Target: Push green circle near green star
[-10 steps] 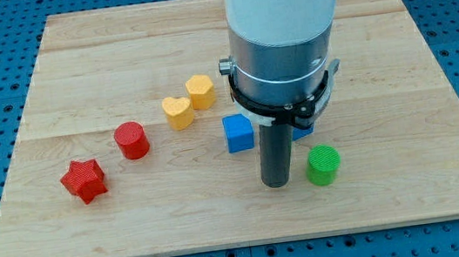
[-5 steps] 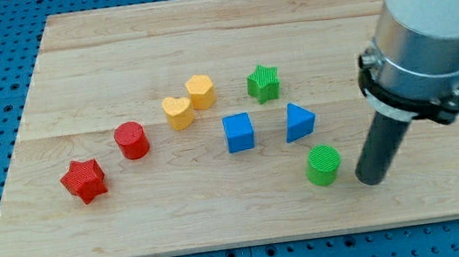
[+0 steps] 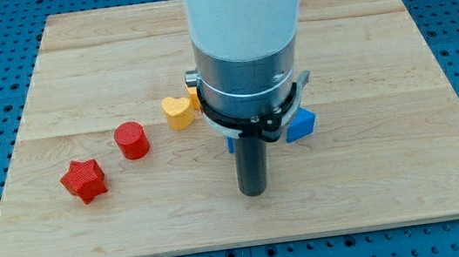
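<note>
Progress unclear: green circle gone from its old spot and green star hidden behind arm. My tip rests on wooden tabletop, at 7 o'clock from blue triangular block. No claw fitted; state cannot be told.

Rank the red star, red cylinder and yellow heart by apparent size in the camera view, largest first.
1. red star, clearly widest.
2. red cylinder and yellow heart look about alike; the heart sits farther up the view, so I will not rank them.
</note>
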### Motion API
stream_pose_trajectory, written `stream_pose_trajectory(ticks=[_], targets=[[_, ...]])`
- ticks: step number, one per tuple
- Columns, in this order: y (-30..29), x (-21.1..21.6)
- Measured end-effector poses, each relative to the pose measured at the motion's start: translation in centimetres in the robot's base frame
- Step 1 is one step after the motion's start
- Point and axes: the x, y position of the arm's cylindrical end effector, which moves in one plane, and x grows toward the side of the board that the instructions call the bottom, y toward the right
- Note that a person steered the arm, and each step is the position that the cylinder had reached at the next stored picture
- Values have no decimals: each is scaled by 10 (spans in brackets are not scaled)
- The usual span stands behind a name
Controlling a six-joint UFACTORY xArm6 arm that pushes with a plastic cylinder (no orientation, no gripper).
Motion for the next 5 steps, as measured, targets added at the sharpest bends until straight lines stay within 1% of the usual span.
stream_pose_trajectory(ticks=[2, 3, 4, 5], targets=[[0, -57], [-1, -76], [-1, -61], [20, -55]])
